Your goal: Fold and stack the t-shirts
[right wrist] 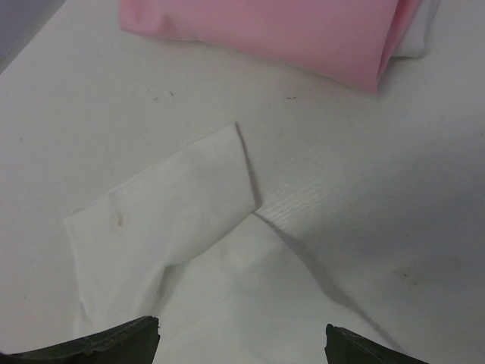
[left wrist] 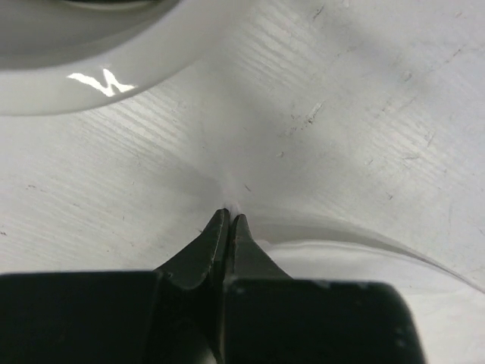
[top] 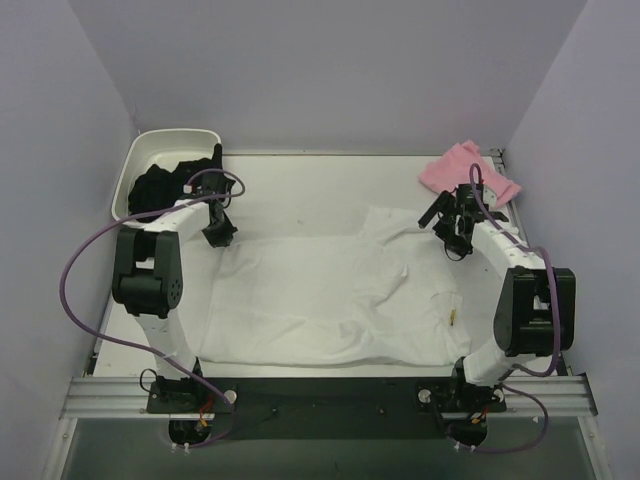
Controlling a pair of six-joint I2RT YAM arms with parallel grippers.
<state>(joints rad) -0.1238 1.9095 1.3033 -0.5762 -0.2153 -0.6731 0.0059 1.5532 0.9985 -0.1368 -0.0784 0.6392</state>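
The white t-shirt (top: 330, 295) lies spread flat in the middle of the table, its yellow neck tag (top: 452, 318) near the right arm. The folded pink t-shirt (top: 468, 172) lies at the back right; it also shows in the right wrist view (right wrist: 303, 30). My left gripper (top: 218, 236) sits at the white shirt's far left corner, its jaws closed, pinching a bit of white cloth at the tips (left wrist: 231, 216). My right gripper (top: 455, 235) is open and empty just above the shirt's far right sleeve (right wrist: 167, 205), with its fingertips (right wrist: 148, 334) spread wide.
A white plastic tub (top: 135, 160) holding dark clothes (top: 165, 185) stands at the back left, close behind the left gripper; its rim shows in the left wrist view (left wrist: 91, 83). Walls enclose the table at the left, back and right.
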